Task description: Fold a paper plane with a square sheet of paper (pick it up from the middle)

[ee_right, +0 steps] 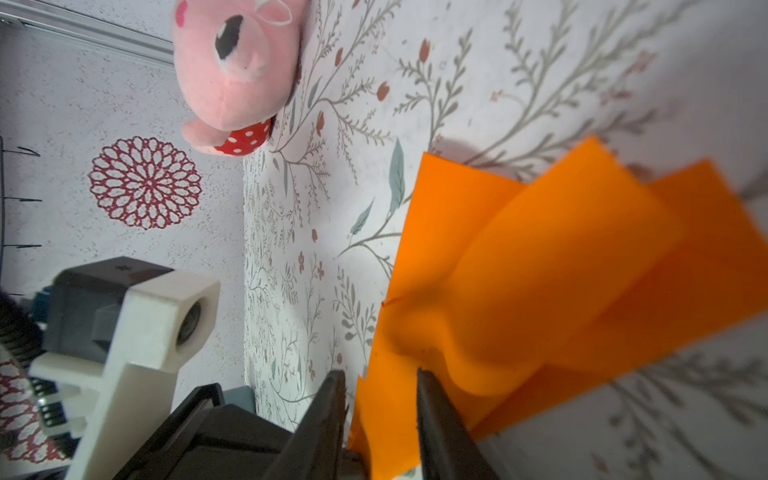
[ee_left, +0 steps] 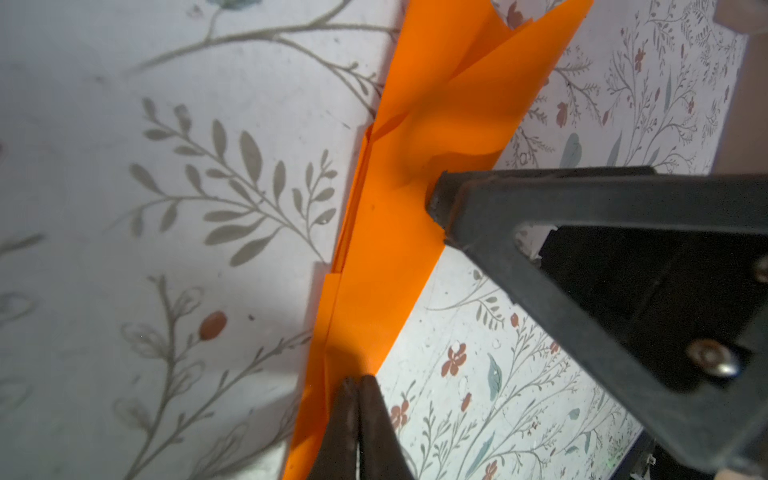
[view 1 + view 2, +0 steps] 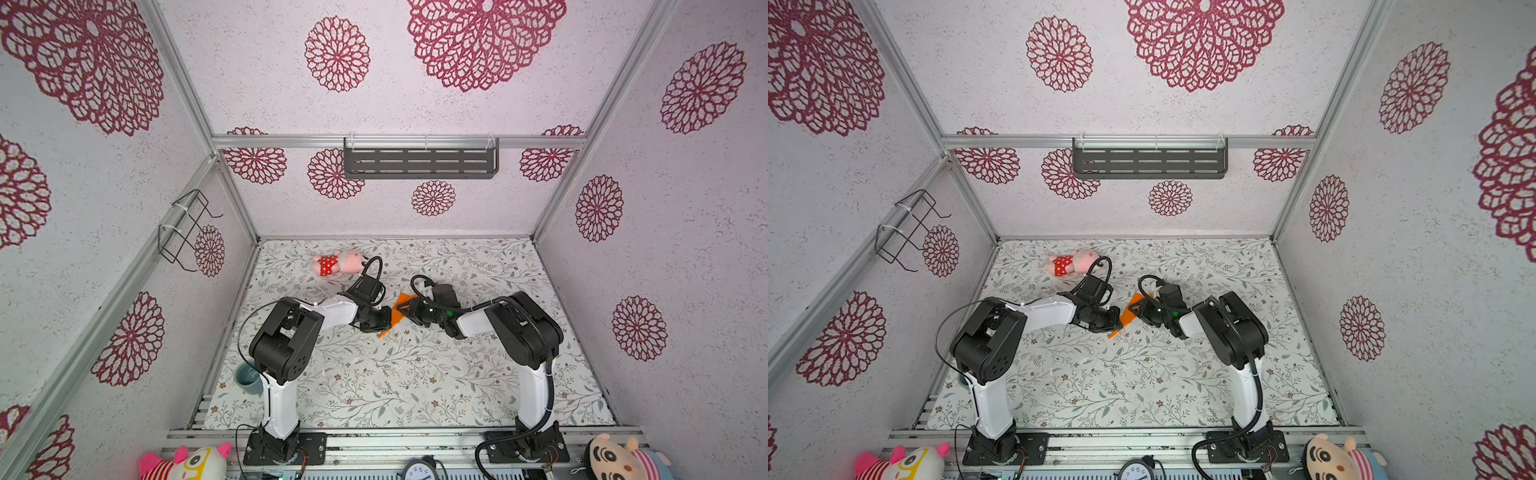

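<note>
The square sheet of paper (image 3: 398, 314) (image 3: 1128, 314), bright orange, is folded into a narrow dart-like shape with loose layered flaps, and hangs just above the table's middle between both arms. In the left wrist view the paper (image 2: 395, 232) runs as a long creased strip. My left gripper (image 2: 356, 380) (image 3: 387, 321) is shut on its lower edge. My right gripper (image 1: 380, 374) (image 3: 405, 309) stands open, its fingers apart on either side of a paper (image 1: 540, 270) flap. One of its fingertips (image 2: 453, 199) touches the paper's side.
A pink plush toy (image 3: 338, 262) (image 1: 237, 62) in red dotted shorts lies behind the left arm. A teal-blue cup (image 3: 249, 376) sits at the table's left edge. Plush toys (image 3: 187, 461) lie at the front rail. A shelf (image 3: 419, 160) hangs on the back wall.
</note>
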`<state>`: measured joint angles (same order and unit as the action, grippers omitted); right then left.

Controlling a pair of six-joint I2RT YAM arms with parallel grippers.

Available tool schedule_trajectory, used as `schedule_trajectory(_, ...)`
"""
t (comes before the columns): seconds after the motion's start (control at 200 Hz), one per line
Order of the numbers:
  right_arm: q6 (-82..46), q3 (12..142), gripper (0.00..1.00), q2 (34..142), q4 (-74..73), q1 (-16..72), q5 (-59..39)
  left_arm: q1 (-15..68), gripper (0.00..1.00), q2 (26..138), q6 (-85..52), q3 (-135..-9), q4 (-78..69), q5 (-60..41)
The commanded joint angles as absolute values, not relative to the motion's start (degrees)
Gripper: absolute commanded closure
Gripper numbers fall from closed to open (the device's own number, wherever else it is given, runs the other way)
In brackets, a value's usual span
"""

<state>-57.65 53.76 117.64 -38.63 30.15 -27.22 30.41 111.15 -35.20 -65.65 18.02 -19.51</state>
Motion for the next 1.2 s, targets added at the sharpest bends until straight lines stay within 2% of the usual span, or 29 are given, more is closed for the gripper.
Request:
schedule_trajectory(0.0,-57.4,53.0,0.66,120.6,-30.3,30.0,-24.1,31.2,0.91,108.0,-33.5,-66.3,22.0,-17.5)
schedule_trajectory(0.325,-57.4,53.1,0.66,120.8,-30.3,30.0,-24.1,32.6,0.9,108.2,-30.3,-67.3,27.7,-12.4)
schedule_trajectory(0.625,-57.3,53.2,0.66,120.8,-29.8,29.9,-23.9,32.8,0.9,105.6,-30.2,-67.7,26.4,-14.0)
schedule_trajectory(0.786,-57.0,53.3,0.66,120.8,-29.0,29.9,-23.5,32.8,0.89,103.9,-29.9,-68.2,26.4,-10.7)
schedule_trajectory(1.196,-56.8,53.6,0.67,121.0,-28.6,29.8,-23.7,33.1,0.84,109.0,-27.6,-71.6,30.3,-6.5)
